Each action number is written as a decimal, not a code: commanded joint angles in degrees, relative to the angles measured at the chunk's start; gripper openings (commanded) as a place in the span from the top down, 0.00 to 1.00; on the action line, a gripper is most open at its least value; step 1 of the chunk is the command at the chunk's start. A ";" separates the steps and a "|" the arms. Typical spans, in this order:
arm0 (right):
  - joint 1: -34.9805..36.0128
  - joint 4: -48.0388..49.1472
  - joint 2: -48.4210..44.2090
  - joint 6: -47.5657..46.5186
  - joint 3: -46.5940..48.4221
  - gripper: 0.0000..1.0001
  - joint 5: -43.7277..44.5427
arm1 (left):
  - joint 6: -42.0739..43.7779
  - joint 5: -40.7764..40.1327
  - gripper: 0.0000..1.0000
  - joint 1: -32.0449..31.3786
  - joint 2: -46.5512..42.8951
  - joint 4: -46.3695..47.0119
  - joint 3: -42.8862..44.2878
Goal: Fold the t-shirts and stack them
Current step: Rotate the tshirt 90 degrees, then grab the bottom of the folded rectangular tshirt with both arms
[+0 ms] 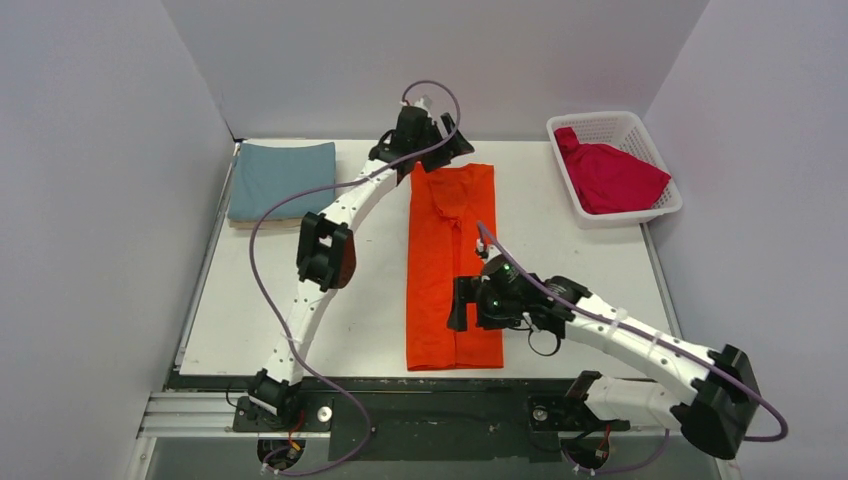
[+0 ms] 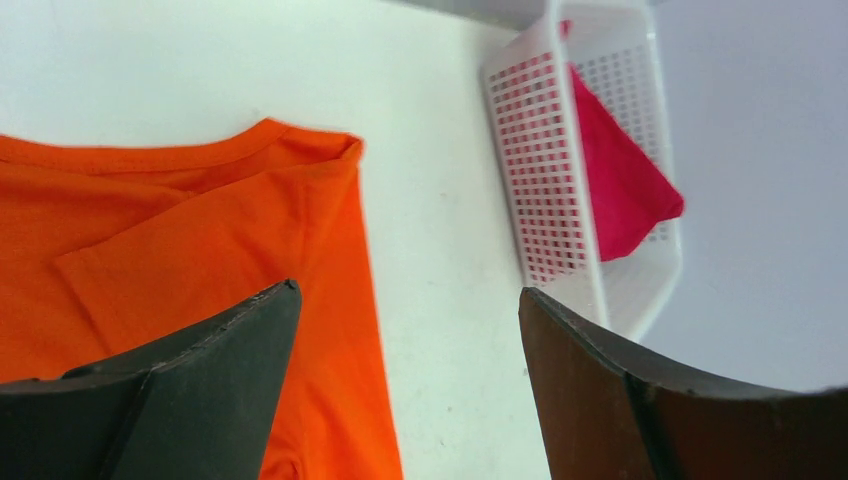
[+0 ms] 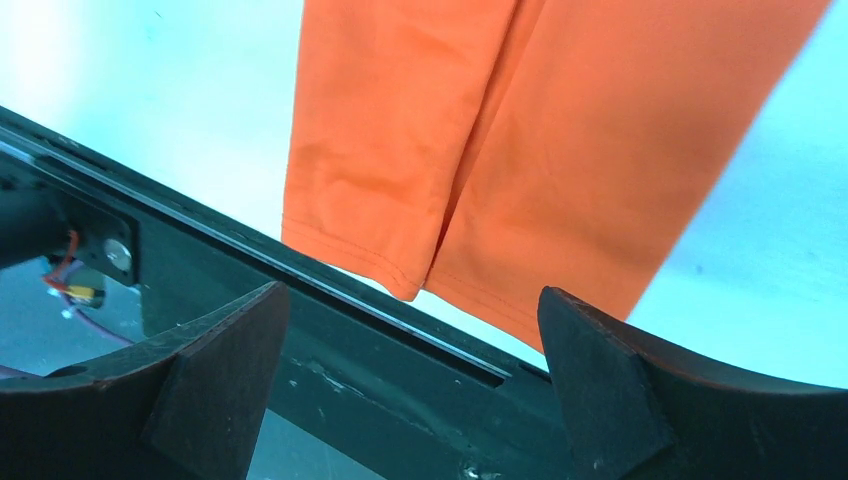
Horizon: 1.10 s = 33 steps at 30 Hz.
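Observation:
The bright orange t-shirt [image 1: 452, 265] lies on the white table as a long narrow strip, collar at the far end and hem near the front edge. My left gripper [image 1: 436, 148] hovers open over the collar end, with the orange shirt [image 2: 180, 230] below its left finger and nothing between the jaws. My right gripper [image 1: 463, 305] stands open above the hem end, holding nothing. In the right wrist view the hem [image 3: 420, 270] lies just short of the table's front edge. A folded teal-blue shirt [image 1: 281, 178] rests at the back left on a beige layer [image 1: 255, 223]. The crimson shirt [image 1: 607, 177] sits in the basket.
The white lattice basket [image 1: 622, 125] stands at the back right, also seen in the left wrist view as the basket [image 2: 540, 170] with the red cloth [image 2: 625, 185] inside. A dark rail [image 3: 380, 350] runs along the table's front edge. Grey walls enclose the left, back and right.

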 commanded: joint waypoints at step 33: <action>-8.08 3.20 -11.61 21.90 -26.88 0.61 -2.00 | -17.64 -14.00 0.37 -31.01 -73.19 5.47 -109.91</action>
